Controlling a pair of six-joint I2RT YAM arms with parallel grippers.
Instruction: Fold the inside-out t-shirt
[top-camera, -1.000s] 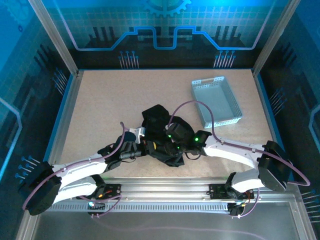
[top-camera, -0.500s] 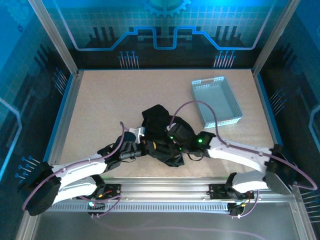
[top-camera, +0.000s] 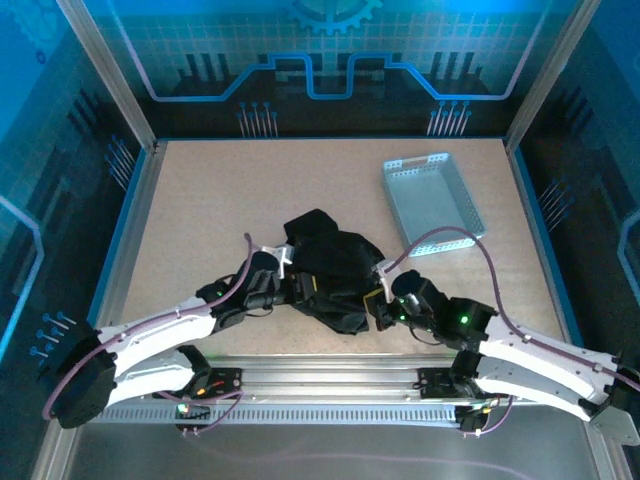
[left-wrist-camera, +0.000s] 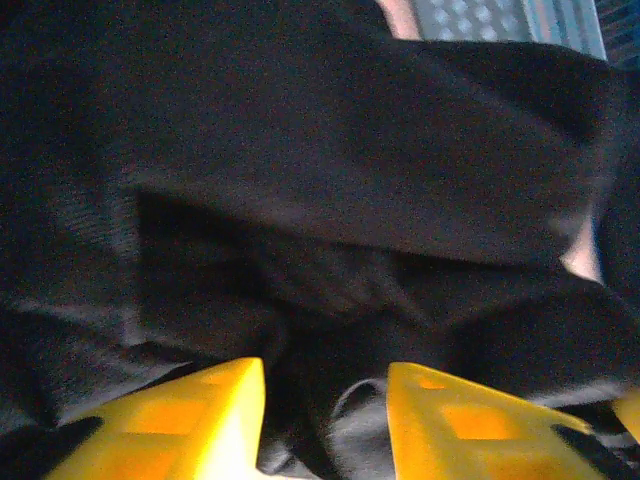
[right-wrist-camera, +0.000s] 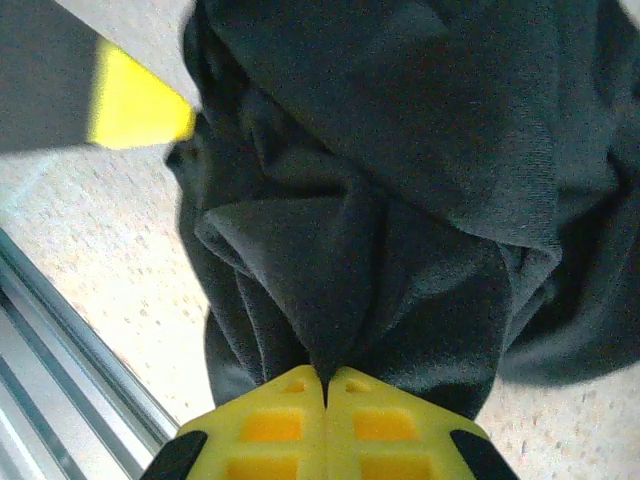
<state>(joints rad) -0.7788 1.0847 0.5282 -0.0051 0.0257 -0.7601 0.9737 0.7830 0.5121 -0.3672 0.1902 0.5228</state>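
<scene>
Shirt (top-camera: 330, 275) bunched by table's (top-camera: 200, 200) near edge, apart from tray (top-camera: 432, 200); left gripper (left-wrist-camera: 322, 385) spread against it, right gripper (right-wrist-camera: 323, 378) clamped on it.

**Blue glow, soft wrist cams**

Top cam: sharp, evenly lit, blue cast on back wall (top-camera: 330, 60), pale counter (top-camera: 200, 200), faint shadows. L wrist: dim, grainy, t-shirt (left-wrist-camera: 300, 150) blurred, yellow fingers (left-wrist-camera: 180, 420) out of focus. R wrist: brighter, counter glare lower left, weave crisp.
</scene>
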